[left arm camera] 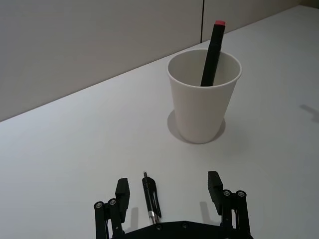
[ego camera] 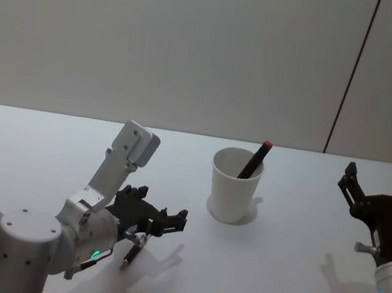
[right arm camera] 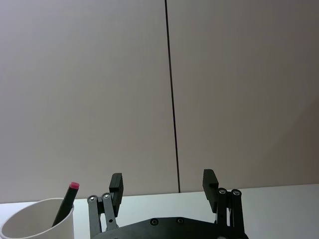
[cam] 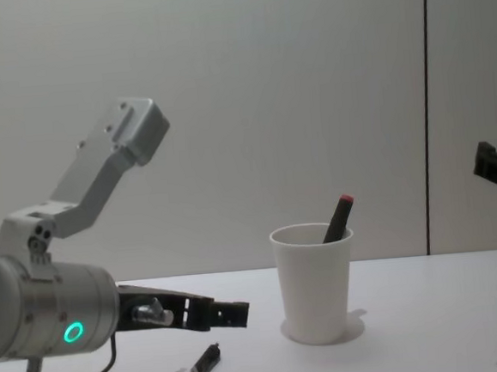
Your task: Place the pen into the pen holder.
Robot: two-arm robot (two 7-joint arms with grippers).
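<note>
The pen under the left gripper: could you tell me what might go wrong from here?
1. The pen lies off-centre between the fingers of the open left gripper, so closing may roll it.
2. The pen holder already holds a leaning red-tipped pen; a tilted insertion could strike it or the rim and tip the cup.
The right gripper hangs open off to the right.

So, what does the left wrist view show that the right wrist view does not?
Left wrist view, not the right: the open left gripper with a black pen lying on the table between its fingers, and the base of the white pen holder. Right wrist view, not the left: the open right gripper, raised before the wall. Both: the pen holder's rim, a red-tipped pen leaning inside it, and the wall's dark seam.
</note>
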